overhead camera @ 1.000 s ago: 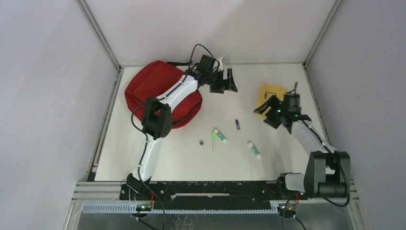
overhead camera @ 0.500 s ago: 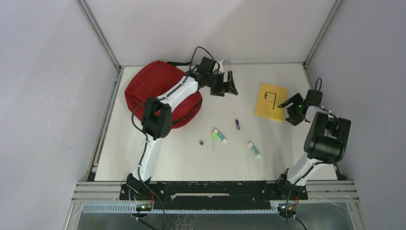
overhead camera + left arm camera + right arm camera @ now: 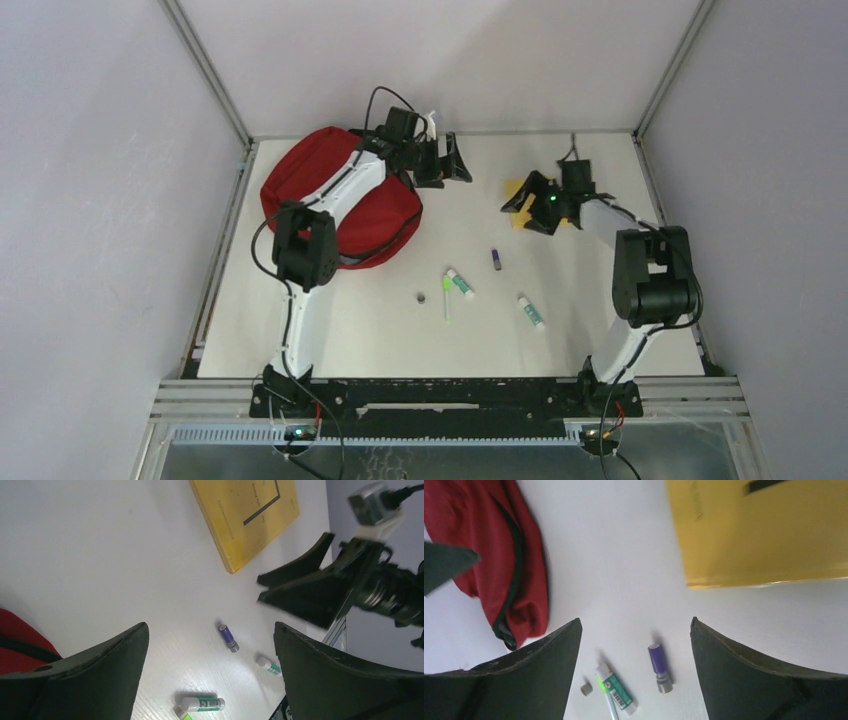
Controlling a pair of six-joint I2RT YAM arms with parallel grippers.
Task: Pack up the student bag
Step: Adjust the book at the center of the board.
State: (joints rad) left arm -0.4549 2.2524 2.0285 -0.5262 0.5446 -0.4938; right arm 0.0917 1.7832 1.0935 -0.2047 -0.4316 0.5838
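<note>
Nothing seems packed yet, though the student bag's (image 3: 320, 180) inside is hidden. The yellow book (image 3: 245, 515) and purple tube (image 3: 660, 666) lie outside it. The left gripper (image 3: 210, 629) and right gripper (image 3: 636, 622) gape empty.

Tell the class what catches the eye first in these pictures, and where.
The red student bag dominates the far left of the table. Towards the far right, the right hand hangs open over a yellow book. Small green-and-white tubes and a purple tube lie scattered in the middle.
</note>
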